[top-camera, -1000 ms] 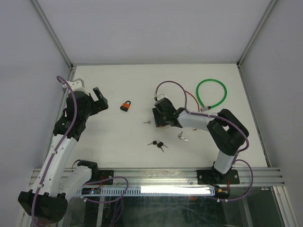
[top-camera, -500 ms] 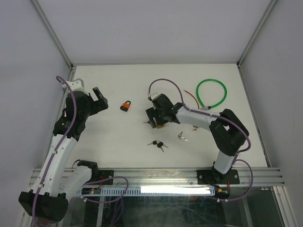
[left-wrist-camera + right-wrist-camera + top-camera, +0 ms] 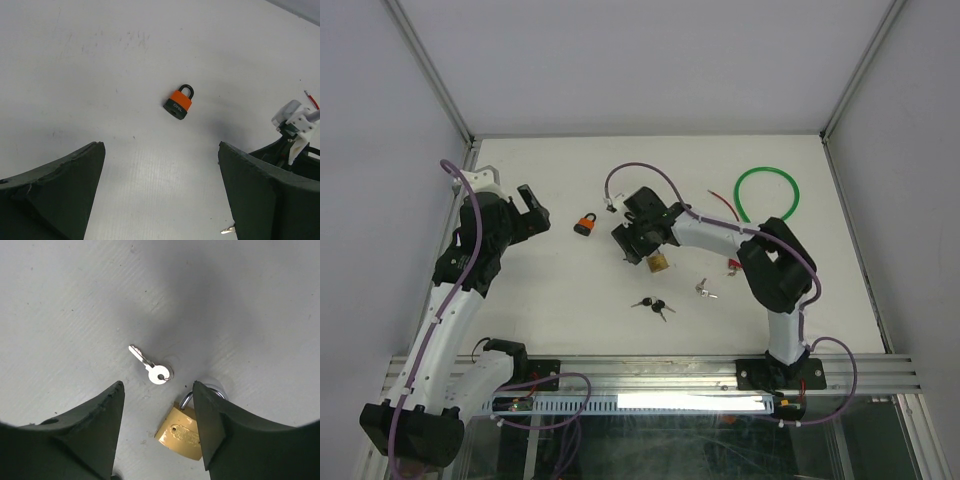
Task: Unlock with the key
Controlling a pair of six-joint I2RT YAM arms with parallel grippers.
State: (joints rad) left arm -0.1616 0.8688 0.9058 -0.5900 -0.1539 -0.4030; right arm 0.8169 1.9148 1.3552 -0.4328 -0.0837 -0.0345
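Nearest me, the black-headed keys (image 3: pixel 653 305) lie on open table (image 3: pixel 550 310). Just beyond them my right gripper (image 3: pixel 159 388) hangs with jaws spread, the brass padlock (image 3: pixel 184 433) lying on the table beside it and the silver key (image 3: pixel 151 370) just ahead of the gap. Farther out, the left gripper (image 3: pixel 161 150) is spread wide and empty, facing the orange padlock (image 3: pixel 179 102), which has bare surface all round and sits well off the walls.

right gripper (image 3: pixel 157 390) swung leftward, now above silver key (image 3: pixel 151 367), brass padlock (image 3: pixel 184 433) uncovered
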